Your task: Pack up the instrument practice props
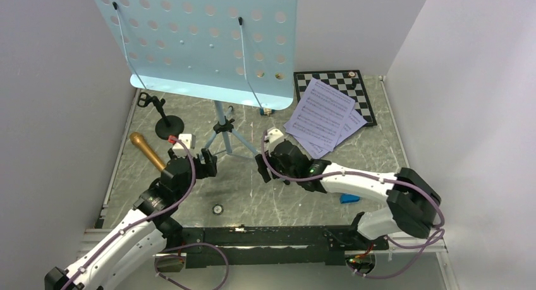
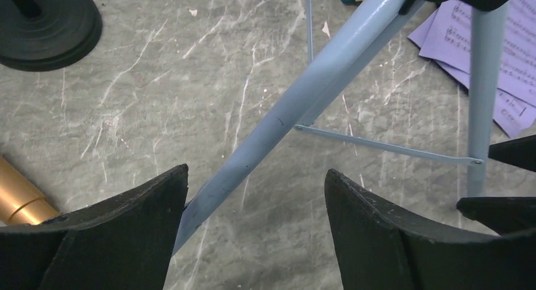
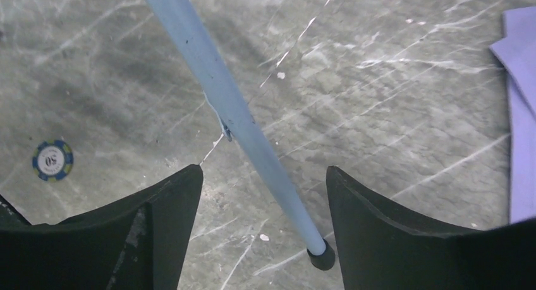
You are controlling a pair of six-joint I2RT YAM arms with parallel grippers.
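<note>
Legs [image 3: 240, 122] of the music stand [image 1: 193, 37] sat inside spread left claw [image 2: 256, 170] and right claw [image 3: 264, 169]; squeezing squarely looked wisest.

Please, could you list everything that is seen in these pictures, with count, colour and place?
Metal tripod music stand with hole-punched desk: one, light blue, centre back.
Printed sheet-music pages: several, pale lilac-white, right of the stand, overlapping the chessboard's edge.
Flat chequered chessboard: one, black and white, back right.
Metallic microphone: one, gold-brown, lying at left.
Small round-based mic stand: one, black, left of the tripod.
Round poker chip: one, blue-white, front of the tripod.
Small blue object: one, under the right arm, kind unclear.
Left gripper: black, open astride a tripod leg.
Right gripper: black, open astride another leg.
</note>
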